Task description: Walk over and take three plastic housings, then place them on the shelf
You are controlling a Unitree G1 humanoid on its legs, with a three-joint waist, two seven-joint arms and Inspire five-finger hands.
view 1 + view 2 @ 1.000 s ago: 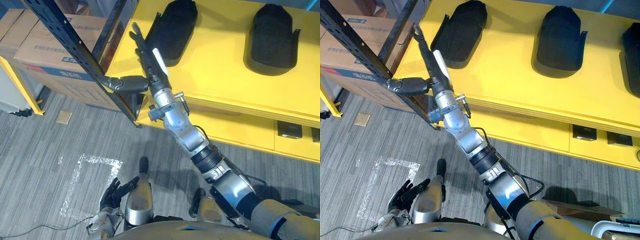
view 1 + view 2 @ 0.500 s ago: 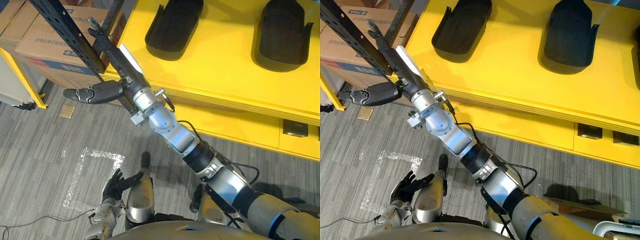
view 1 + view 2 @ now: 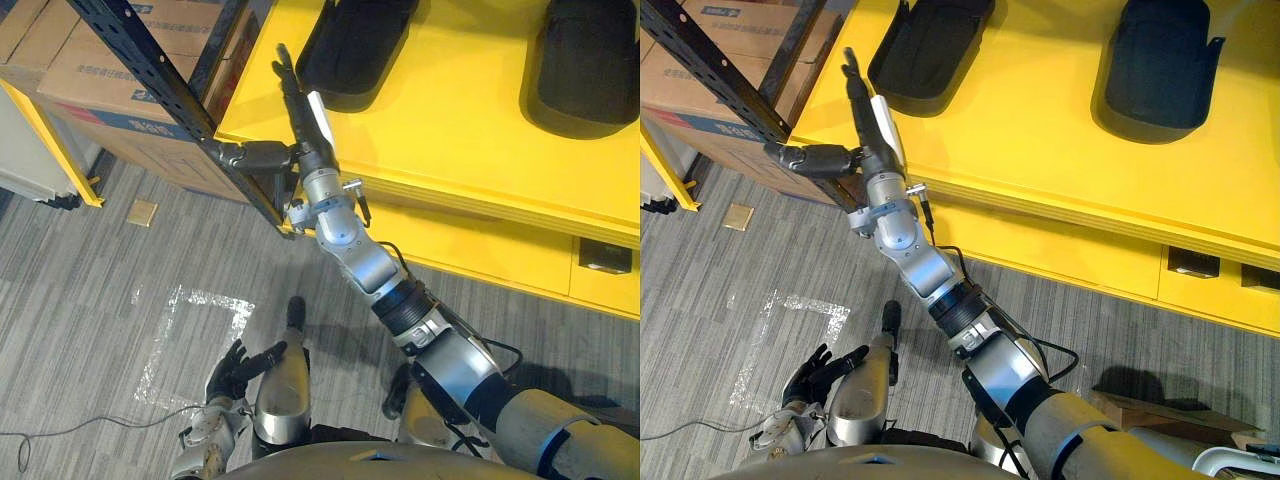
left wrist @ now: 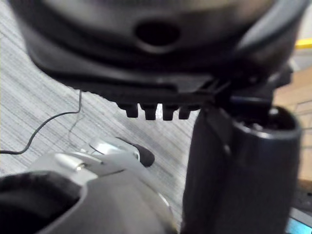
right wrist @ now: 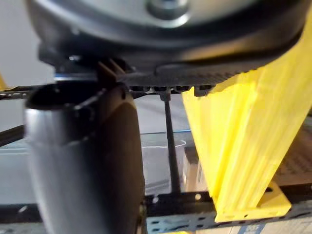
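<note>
The nearest black plastic housing lies on the yellow tabletop, its long axis running away from the robot and leaning slightly rightward. A second housing sits well apart to its right. The robot's right hand reaches over the tabletop's left corner, fingers straight, thumb splayed wide, holding nothing. Its fingertips are just beside the nearest housing's near left flank, so that housing lies ahead and to the hand's right. The left hand hangs low over the floor, relaxed and empty, much farther off. The right hand looks better placed for the pickup.
</note>
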